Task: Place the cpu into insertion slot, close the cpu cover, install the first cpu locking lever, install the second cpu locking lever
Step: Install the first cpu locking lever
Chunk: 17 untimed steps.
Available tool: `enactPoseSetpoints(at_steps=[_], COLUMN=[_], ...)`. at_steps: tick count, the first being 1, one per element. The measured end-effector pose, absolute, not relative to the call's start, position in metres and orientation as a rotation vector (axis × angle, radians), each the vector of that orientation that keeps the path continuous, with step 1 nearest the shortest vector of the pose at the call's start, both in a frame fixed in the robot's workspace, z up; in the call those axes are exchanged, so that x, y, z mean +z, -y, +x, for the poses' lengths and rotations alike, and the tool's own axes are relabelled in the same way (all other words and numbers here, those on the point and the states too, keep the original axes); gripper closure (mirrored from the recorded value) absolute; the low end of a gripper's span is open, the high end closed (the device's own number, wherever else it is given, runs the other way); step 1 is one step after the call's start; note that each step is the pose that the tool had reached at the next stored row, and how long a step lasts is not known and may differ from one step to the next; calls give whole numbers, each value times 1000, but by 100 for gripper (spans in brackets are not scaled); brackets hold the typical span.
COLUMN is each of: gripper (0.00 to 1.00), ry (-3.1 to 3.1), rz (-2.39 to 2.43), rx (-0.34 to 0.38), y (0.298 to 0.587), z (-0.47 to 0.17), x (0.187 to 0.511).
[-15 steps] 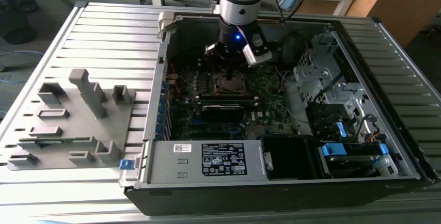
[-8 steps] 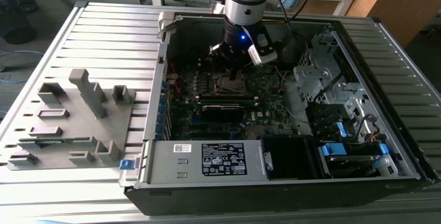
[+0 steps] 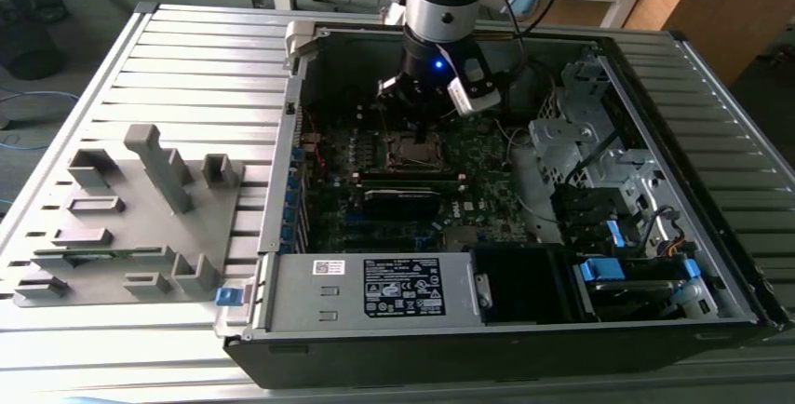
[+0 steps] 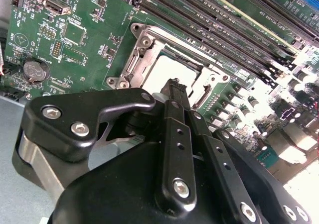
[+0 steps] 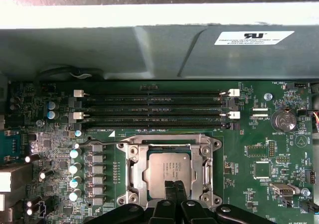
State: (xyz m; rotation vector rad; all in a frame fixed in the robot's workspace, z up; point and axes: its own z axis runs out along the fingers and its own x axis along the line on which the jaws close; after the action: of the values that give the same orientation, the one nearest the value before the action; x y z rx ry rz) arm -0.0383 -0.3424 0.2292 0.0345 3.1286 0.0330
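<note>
Gripper: in both wrist views the gripper [image 5: 174,185] [image 4: 175,87] has its two fingers pressed together at the tips; nothing is held between them
Cpu: the cpu [image 5: 168,170] lies flat in the insertion slot [image 5: 123,146], silvery face up; the fingertips [image 5: 169,189] sit at its near edge, touching it or just above it, I cannot tell which
Cpu cover: the cpu cover [image 5: 169,150] appears to lie flat around the chip, whose face shows through the window; I cannot make out how the levers stand
Exterior view: the gripper [image 3: 420,123] hangs in the upper middle of the frame, straight over the socket
Edges: the memory slots [image 5: 154,109] run just beyond the socket; the grey case wall [image 5: 149,50] rises past them; a row of capacitors [image 5: 75,174] stands beside the socket
Open room: bare green board [image 4: 75,59] lies around the coin battery [image 4: 34,69]; the drive cage [image 3: 597,143] crowds the exterior view's right; the grey fixture tray [image 3: 112,218] sits outside the case, on the exterior view's left
</note>
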Motion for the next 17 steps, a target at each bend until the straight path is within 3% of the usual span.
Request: enactPoseSetpoints(at_steps=[17], gripper=[89], ry=[-3129], rz=[35], rx=[33], y=[342], z=[-38], x=[239])
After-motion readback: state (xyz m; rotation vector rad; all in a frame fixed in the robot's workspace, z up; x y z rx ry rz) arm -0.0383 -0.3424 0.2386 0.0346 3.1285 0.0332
